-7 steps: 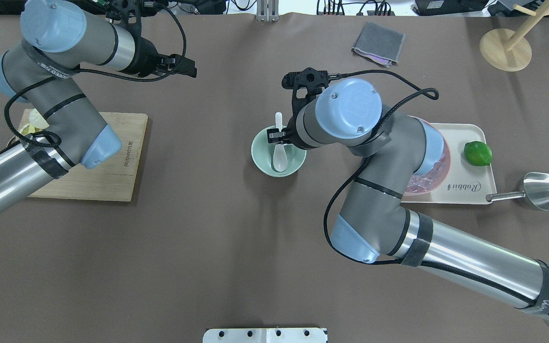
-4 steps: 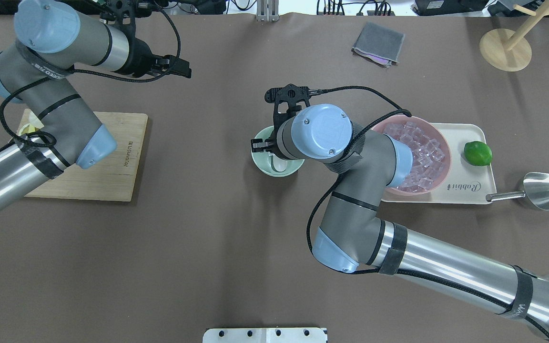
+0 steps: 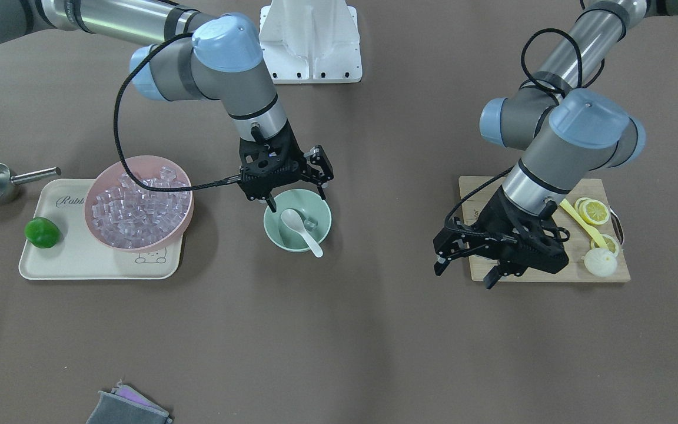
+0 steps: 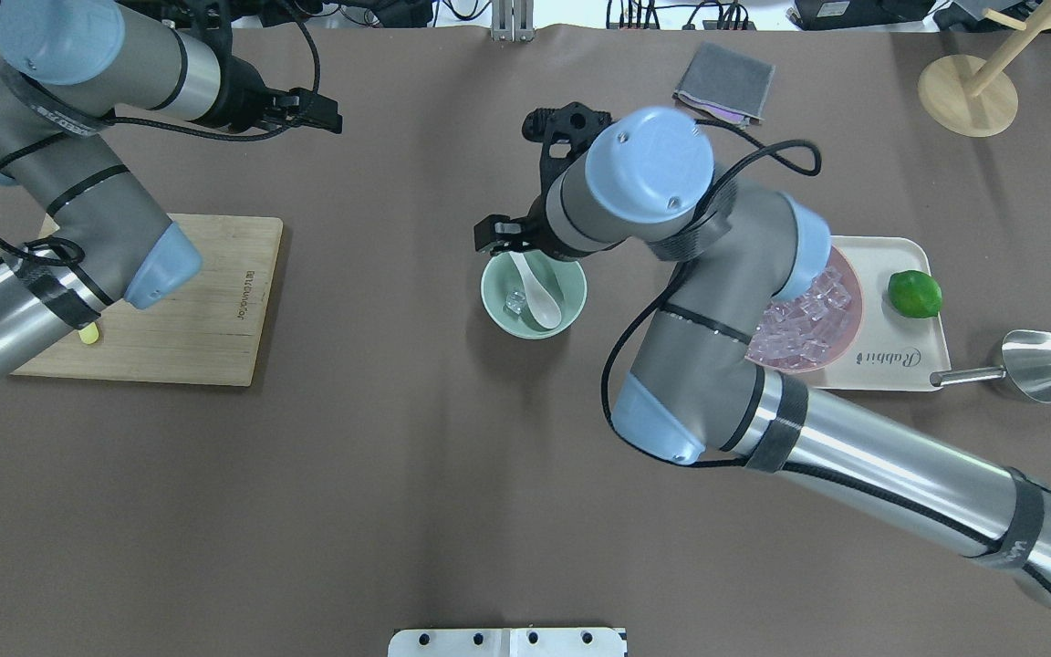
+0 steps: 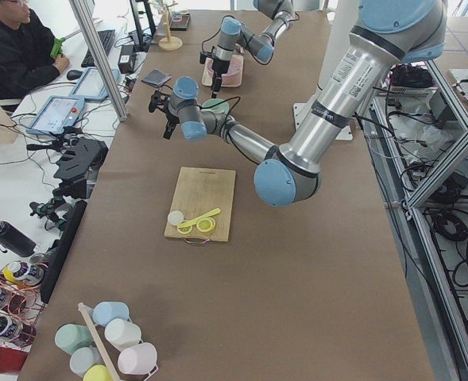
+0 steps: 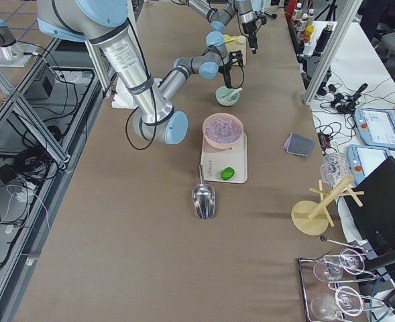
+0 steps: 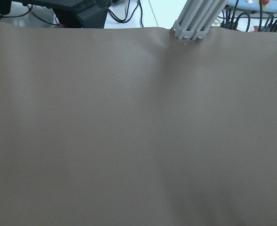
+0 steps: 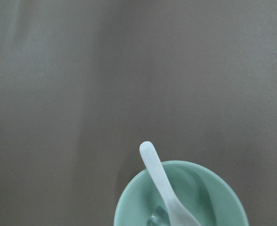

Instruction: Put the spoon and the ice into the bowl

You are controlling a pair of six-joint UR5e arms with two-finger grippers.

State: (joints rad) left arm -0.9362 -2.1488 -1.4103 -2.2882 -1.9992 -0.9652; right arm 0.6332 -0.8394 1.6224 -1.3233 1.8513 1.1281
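Right gripper (image 3: 296,191) apart above bowl (image 3: 283,240) | left gripper (image 3: 464,272) apart | ice (image 3: 312,224) faint beside spoon (image 3: 302,231)

Bottom edge crops the bowl (image 8: 213,197) (spoon (image 8: 153,165) too).

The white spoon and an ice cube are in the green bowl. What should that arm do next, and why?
Probably lift the right hand straight up and clear. The spoon and an ice cube lie in the bowl, and the hand hangs open and empty over its rim, so nothing seems left to place.
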